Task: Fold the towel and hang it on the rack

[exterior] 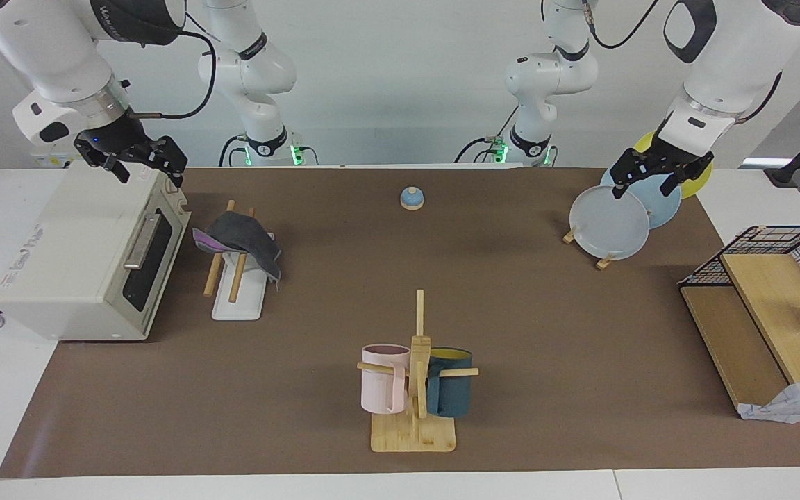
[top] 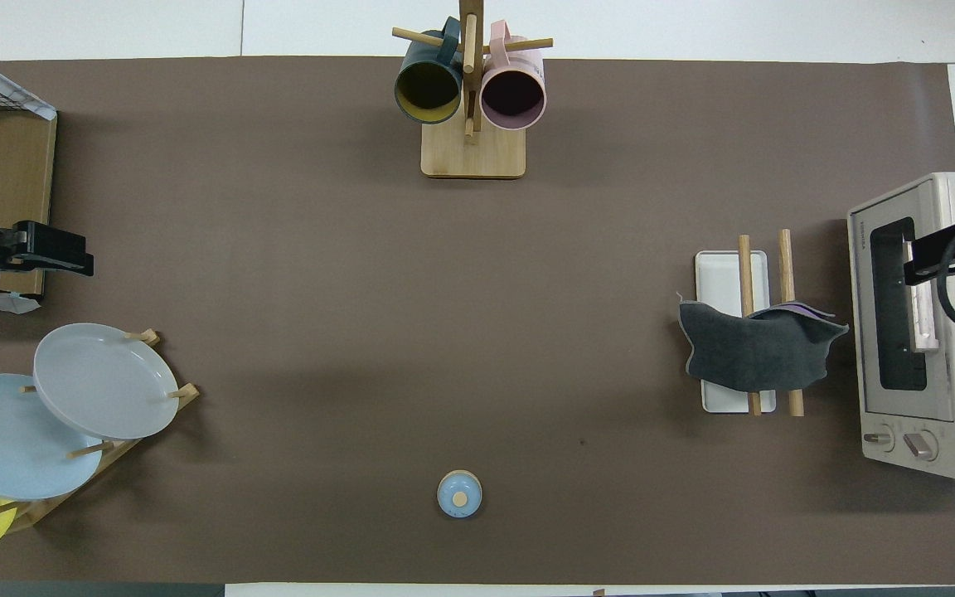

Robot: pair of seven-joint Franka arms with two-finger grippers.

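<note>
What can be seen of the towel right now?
The towel is a thin, soft cloth, dark grey face up, with a purple edge showing toward the oven. It lies folded and draped over the two slanted wooden rods of the rack, sagging past both, its lower edge hanging over the white base. A frayed thread shows at one corner. Only the rack touches it; neither gripper is near it.

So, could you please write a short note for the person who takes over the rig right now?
Left gripper: open, empty, beside the plate stand.
Right gripper: open, empty, over the toaster oven.
Towel: draped grey face up over the rods of the rack, beside the oven, a purple edge showing.
Done: the towel hangs on the rack, both grippers clear of it.
Left: nothing visible; check only that the fold is tidy.
</note>
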